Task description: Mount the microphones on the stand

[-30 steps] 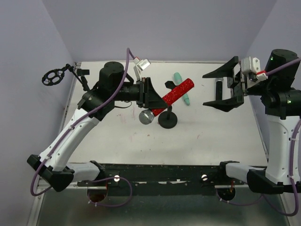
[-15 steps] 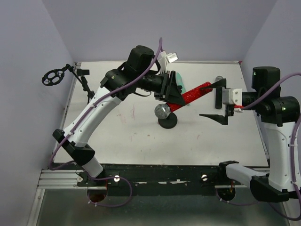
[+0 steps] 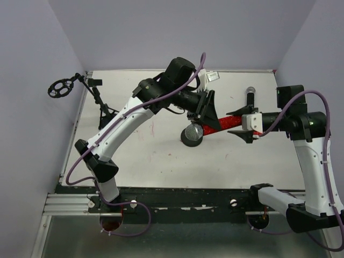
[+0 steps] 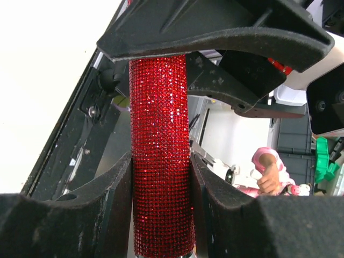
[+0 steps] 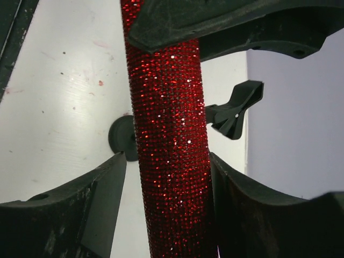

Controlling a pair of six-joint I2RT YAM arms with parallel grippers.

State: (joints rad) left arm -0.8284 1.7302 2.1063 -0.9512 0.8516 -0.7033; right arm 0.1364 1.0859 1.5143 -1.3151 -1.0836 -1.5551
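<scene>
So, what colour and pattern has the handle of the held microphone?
The handle is sparkling red, in fine glitter rows; clearest in the left wrist view.

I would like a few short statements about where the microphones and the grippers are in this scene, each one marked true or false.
1. The left gripper is shut on the red microphone. True.
2. The black microphone is clipped into the stand. False: it lies on the table, apart from the stand.
3. The right gripper has one finger on each side of the red microphone. True.
4. The red microphone lies flat on the table. False: the left gripper holds it up, with its mesh head over the stand's base.
</scene>
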